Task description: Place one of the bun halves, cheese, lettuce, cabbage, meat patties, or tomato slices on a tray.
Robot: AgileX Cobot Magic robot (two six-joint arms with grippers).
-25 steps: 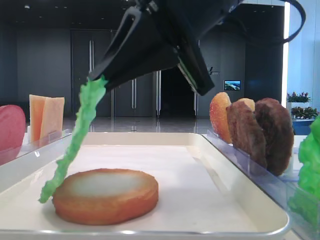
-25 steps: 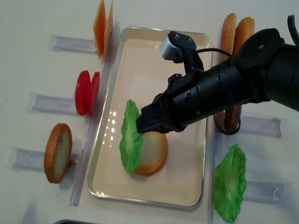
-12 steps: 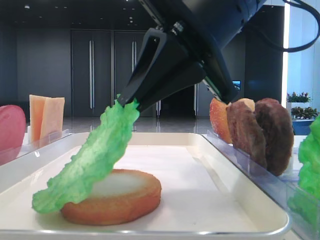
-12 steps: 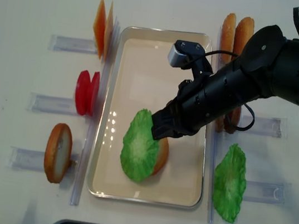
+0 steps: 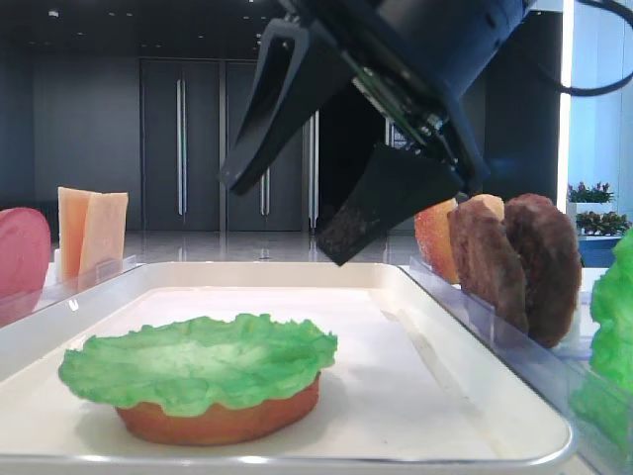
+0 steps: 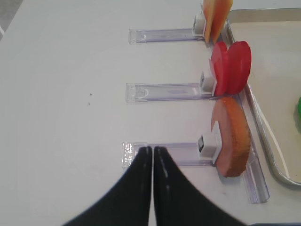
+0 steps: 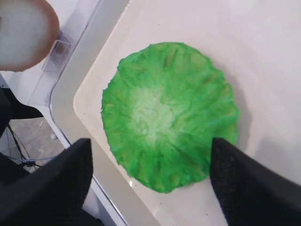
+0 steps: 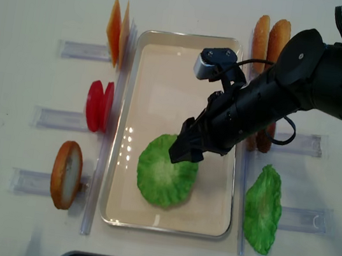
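White tray (image 8: 113, 209), lettuce (image 8: 165, 179) below spread right pincer (image 8: 189, 145)

In the overhead view the lettuce (image 8: 164, 178) lies flat on a bun half (image 5: 223, 421) in the tray (image 8: 170, 44) (toward six o'clock). At three o'clock stand the meat patties (image 5: 514, 262); at nine, the tomato slices (image 8: 99, 106).
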